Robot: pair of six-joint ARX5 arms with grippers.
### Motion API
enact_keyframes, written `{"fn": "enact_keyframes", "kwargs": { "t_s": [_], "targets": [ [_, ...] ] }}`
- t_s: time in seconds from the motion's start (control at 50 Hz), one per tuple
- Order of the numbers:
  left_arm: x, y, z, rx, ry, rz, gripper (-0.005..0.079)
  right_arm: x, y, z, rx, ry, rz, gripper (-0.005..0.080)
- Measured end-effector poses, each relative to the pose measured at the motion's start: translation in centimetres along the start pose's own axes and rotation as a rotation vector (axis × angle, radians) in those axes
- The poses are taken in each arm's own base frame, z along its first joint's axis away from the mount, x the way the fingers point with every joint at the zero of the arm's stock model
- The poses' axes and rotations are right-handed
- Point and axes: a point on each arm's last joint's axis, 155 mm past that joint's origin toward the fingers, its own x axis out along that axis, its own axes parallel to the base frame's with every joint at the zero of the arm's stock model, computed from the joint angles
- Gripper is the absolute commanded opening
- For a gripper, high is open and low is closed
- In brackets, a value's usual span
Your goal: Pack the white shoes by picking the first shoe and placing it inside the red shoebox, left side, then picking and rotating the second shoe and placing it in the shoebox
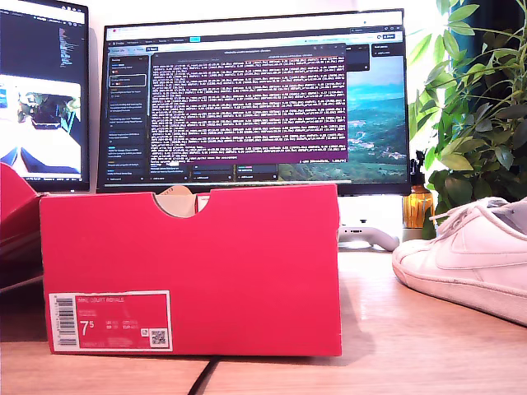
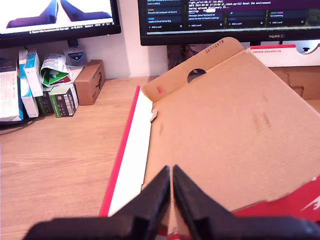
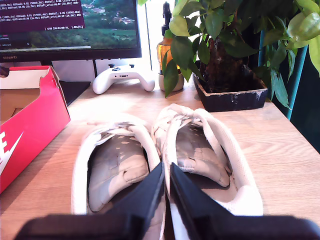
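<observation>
While the red shoebox [image 1: 191, 270] stands toward the desk's [image 1: 412, 354] left in the exterior view, the first gripper [image 2: 171, 181] hangs pressed together over its open lid; the second gripper [image 3: 166, 175], likewise pressed together, hangs above both white shoes [image 3: 165, 150] beside the box.

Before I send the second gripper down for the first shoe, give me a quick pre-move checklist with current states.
1. Red shoebox open, inside bare: ok.
2. Both white shoes upright, side by side on the desk: ok.
3. My second gripper above the shoes, jaws nearly together: not ok, open it first.
4. My first gripper above the box, holding nothing: ok.
5. Game controller and plant pot beyond the shoes, apart from them: ok.
6. Clearance between shoes and box wall: cannot tell.
</observation>
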Motion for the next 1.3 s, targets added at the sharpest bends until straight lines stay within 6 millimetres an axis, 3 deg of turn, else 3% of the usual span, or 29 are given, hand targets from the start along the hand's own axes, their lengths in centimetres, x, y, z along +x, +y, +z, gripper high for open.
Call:
{"fn": "enact_keyframes", "kwargs": {
  "t_s": [0.46,0.58,0.7,0.78,0.94,1.04,1.2,1.3],
  "targets": [
    [0.0,-0.2,0.0,-0.036,-0.002,-0.012,-0.0016,0.0,0.1,0.4,0.004,-0.015,0.005,-0.0013],
    [-0.1,-1.1,1.0,-0.146,-0.035,-0.062,-0.0016,-0.3,1.0,3.4,0.098,-0.133,0.059,-0.0013],
    [-0.6,-3.2,3.9,-0.208,-0.134,-0.189,-0.0016,-1.5,2.2,8.0,0.196,-0.312,0.152,-0.0013],
    [-1.3,-4.4,6.0,-0.254,-0.203,-0.268,-0.0016,-2.3,2.7,10.0,0.232,-0.38,0.196,-0.0012],
    [-4.1,-6.5,11.6,-0.329,-0.345,-0.426,-0.0016,-4.2,3.8,13.6,0.307,-0.442,0.283,0.0],
    [-6.5,-8.4,14.3,-0.24,-0.373,-0.52,-0.0016,-5.9,4.5,16.2,0.291,-0.482,0.323,0.0],
    [-8.1,-9.2,15.4,-0.073,-0.292,-0.514,-0.0016,-7.7,6.3,18.2,0.263,-0.457,0.416,0.0],
    [-7.3,-9.2,13.7,0.11,-0.173,-0.484,-0.0016,-7.8,7.6,18.9,0.248,-0.416,0.484,-0.0004]
  ]
}}
